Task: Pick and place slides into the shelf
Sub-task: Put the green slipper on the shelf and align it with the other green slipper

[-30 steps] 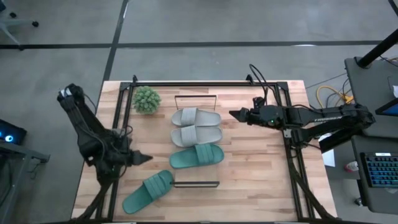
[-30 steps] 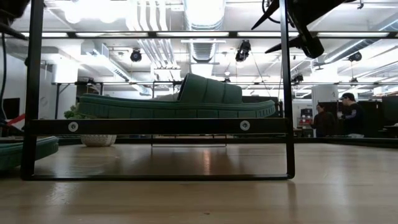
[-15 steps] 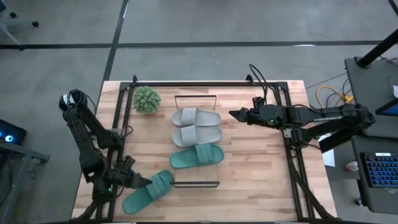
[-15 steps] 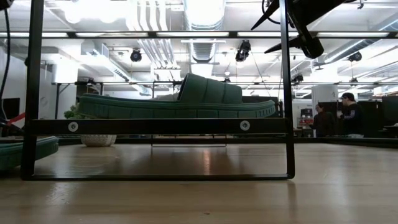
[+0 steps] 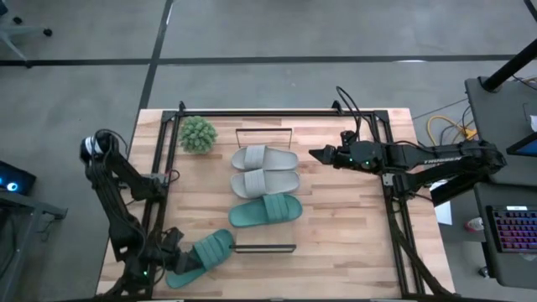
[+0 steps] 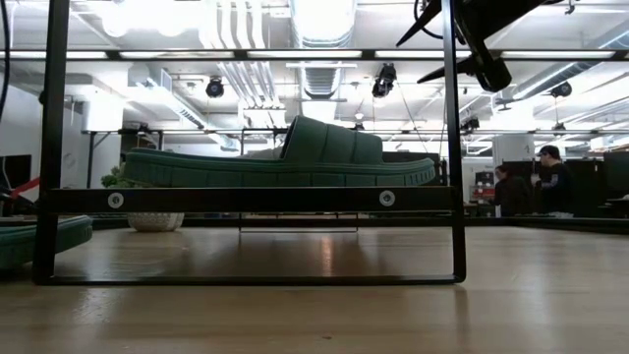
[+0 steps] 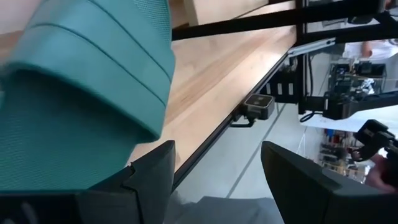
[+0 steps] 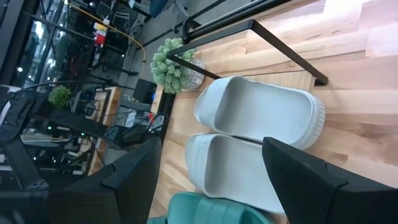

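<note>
Down at the near left corner of the table [image 5: 336, 252], the left pincer [image 5: 179, 267] has its fingers spread wide at the heel end of a teal slide [image 5: 201, 257] that lies at a slant on the bare wood, just off the shelf's near end frame [image 5: 265, 248]. From the wrist camera the two dark fingers [image 7: 146, 177] are low beside the sandal, its ribbed teal strap [image 7: 93, 56] filling the left part of the view; they are not closed on it, and I cannot tell whether a fingertip touches the sole.

The other three slides lie side by side on the shelf [image 5: 266, 131] in the middle of the table: two light grey slides [image 5: 265, 170] next to each other toward the far end, then the second teal slide [image 5: 266, 210] just beside them on the near side. Seen at table height, that teal one [image 6: 280, 162] sits flat above the black frame bar.

The right pincer [image 5: 316, 154] hangs above the table just to the right of the grey pair, pointing at them, its fingers also held wide with nothing between them. Its wrist view looks down on both grey sandals [image 8: 258, 112] and a small potted plant [image 8: 177, 63] at the far left of the shelf.
</note>
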`<state>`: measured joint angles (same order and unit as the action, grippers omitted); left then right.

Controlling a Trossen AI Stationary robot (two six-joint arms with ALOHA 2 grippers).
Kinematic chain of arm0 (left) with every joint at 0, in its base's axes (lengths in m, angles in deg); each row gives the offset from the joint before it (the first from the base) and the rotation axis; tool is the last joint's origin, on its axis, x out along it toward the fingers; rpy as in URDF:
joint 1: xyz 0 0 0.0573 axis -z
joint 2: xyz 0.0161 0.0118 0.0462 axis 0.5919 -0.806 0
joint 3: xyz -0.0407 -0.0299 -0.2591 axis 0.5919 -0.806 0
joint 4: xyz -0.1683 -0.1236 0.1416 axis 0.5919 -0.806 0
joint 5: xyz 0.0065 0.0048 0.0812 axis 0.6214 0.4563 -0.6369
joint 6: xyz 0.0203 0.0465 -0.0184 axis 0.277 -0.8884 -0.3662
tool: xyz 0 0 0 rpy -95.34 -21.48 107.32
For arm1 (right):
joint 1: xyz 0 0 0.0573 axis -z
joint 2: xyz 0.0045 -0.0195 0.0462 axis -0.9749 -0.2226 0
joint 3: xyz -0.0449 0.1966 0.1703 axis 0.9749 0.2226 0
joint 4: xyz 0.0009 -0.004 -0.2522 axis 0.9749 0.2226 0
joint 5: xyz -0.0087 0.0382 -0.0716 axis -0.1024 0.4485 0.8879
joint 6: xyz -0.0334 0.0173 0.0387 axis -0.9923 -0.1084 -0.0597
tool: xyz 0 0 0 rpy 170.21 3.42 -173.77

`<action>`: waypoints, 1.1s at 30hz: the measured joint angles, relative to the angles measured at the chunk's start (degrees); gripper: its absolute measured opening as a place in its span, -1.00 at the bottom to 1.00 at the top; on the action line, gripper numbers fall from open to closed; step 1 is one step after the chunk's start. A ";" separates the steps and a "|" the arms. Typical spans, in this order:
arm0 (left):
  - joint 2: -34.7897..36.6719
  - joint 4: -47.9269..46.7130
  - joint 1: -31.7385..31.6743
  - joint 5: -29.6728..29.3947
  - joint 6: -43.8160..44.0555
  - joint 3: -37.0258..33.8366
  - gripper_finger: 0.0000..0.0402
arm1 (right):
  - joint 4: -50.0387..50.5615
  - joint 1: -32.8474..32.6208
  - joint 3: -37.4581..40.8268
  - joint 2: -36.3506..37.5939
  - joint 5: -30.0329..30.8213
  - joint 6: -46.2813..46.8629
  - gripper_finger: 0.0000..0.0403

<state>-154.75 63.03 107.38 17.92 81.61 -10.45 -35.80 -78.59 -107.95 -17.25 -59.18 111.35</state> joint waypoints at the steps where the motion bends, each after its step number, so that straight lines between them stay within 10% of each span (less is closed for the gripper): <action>1: -0.17 -0.01 -0.01 0.02 0.00 0.00 0.11 | -0.02 0.00 0.00 0.00 -0.01 0.17 0.35; 33: -7.81 -1.18 -3.01 2.98 -0.12 -1.90 0.11 | -0.94 -0.01 -3.26 0.02 -2.84 -1.11 0.35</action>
<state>-162.57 61.85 104.38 20.90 81.49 -12.35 -36.74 -78.60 -111.21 -17.23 -62.02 110.24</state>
